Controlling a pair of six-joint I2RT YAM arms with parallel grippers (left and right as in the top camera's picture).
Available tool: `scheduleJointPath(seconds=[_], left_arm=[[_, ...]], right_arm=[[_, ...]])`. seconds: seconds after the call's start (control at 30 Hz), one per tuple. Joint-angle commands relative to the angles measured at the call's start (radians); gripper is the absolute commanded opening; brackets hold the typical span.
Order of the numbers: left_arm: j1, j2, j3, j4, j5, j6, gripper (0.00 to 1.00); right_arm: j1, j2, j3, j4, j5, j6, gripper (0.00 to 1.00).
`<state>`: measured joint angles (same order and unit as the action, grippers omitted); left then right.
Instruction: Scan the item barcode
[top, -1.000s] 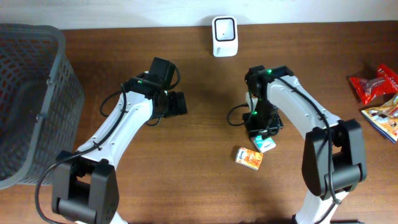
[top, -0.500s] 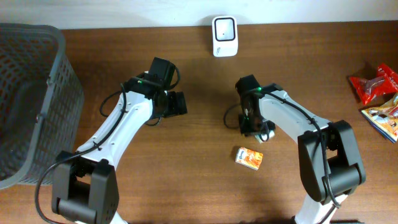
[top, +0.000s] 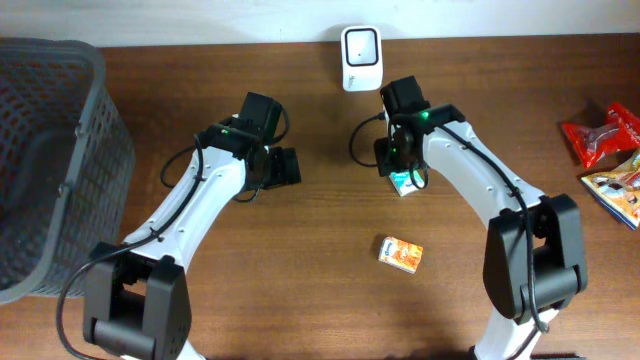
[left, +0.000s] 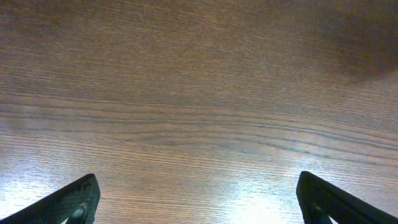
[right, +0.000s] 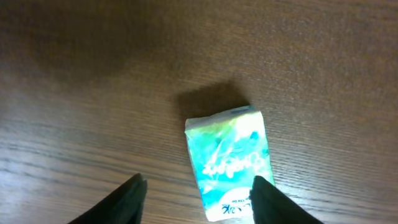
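R hand (right: 198, 180) fingers apart, nothing clamped, teal tissue pack (right: 229, 163) lying on wood surface (right: 93, 93) betw its tips, near white scanner (top: 360, 45), L hand (left: 196, 179) wide apart over bare wood, orange box (top: 400, 253) toward front edge.

Teal-and-white packet (right: 229, 163), orange box (top: 400, 253), white scanner (top: 360, 45), dark grey mesh basket (top: 40, 160), brown wood-grain table (left: 199, 93), red snack bag (top: 600, 132)

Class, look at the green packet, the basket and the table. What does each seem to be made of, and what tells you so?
The green packet looks like thin glossy plastic film: it is wrinkled and shiny. The basket is likely moulded matt grey plastic: it has open mesh walls. The table is wood or wood-look veneer, smooth and brown: grain lines run across it.
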<state>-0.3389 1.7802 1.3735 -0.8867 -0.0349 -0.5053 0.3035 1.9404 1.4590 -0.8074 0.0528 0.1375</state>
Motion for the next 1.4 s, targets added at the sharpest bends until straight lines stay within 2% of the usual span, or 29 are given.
scheduleJointPath(seconds=[0.0, 0.07, 0.17, 0.37, 0.4, 0.47, 0.5, 0.67, 0.8, 0.9, 0.97, 1.03, 1.07, 1.1, 1.17, 1.27, 1.37], left_arm=[[0.006, -0.013, 0.006, -0.001, -0.011, 0.009, 0.99], [0.006, -0.013, 0.006, -0.001, -0.011, 0.009, 0.99], [0.006, -0.013, 0.006, -0.001, -0.011, 0.009, 0.99], [0.006, -0.013, 0.006, -0.001, -0.011, 0.009, 0.99], [0.006, -0.013, 0.006, -0.001, -0.011, 0.009, 0.99], [0.006, -0.013, 0.006, -0.001, -0.011, 0.009, 0.99], [0.006, -0.013, 0.006, -0.001, -0.011, 0.009, 0.99], [0.006, -0.013, 0.006, -0.001, -0.011, 0.009, 0.99], [0.006, -0.013, 0.006, 0.0, -0.011, 0.009, 0.99], [0.006, -0.013, 0.006, -0.001, -0.011, 0.009, 0.99], [0.006, -0.013, 0.006, 0.0, -0.011, 0.009, 0.99], [0.006, -0.013, 0.006, -0.001, -0.011, 0.009, 0.99], [0.006, -0.013, 0.006, -0.001, -0.011, 0.009, 0.99], [0.006, -0.013, 0.006, -0.001, -0.011, 0.009, 0.99], [0.006, -0.013, 0.006, -0.001, -0.011, 0.009, 0.99], [0.006, -0.013, 0.006, -0.001, -0.011, 0.009, 0.99], [0.006, -0.013, 0.006, 0.0, -0.011, 0.009, 0.99]], right_arm=[[-0.002, 0.004, -0.091, 0.052, 0.012, -0.01, 0.42], [-0.002, 0.004, -0.122, 0.068, 0.012, -0.01, 0.33], [-0.002, 0.016, -0.141, 0.087, 0.014, -0.059, 0.33], [-0.001, 0.098, -0.141, 0.096, 0.117, -0.063, 0.33], [0.0, 0.102, -0.141, 0.093, 0.116, -0.061, 0.28], [0.0, 0.101, -0.138, 0.087, 0.115, -0.043, 0.08], [0.0, 0.101, -0.132, 0.081, 0.116, -0.022, 0.04], [0.0, 0.098, 0.04, -0.08, 0.057, 0.036, 0.04], [-0.036, 0.093, 0.241, -0.243, -0.262, 0.014, 0.04], [-0.092, 0.094, 0.269, -0.293, -0.462, -0.031, 0.04], [-0.116, 0.097, 0.237, -0.293, -0.41, -0.034, 0.04], [-0.098, 0.097, 0.193, -0.294, -0.319, -0.139, 0.25], [-0.081, 0.097, 0.177, -0.293, -0.281, -0.174, 0.47], [-0.046, 0.097, 0.155, -0.287, -0.175, -0.186, 0.62], [0.025, 0.097, 0.119, -0.251, 0.007, -0.182, 0.63], [0.132, 0.098, 0.055, -0.167, 0.322, -0.062, 0.63], [0.175, 0.111, -0.038, -0.062, 0.393, -0.042, 0.61]])
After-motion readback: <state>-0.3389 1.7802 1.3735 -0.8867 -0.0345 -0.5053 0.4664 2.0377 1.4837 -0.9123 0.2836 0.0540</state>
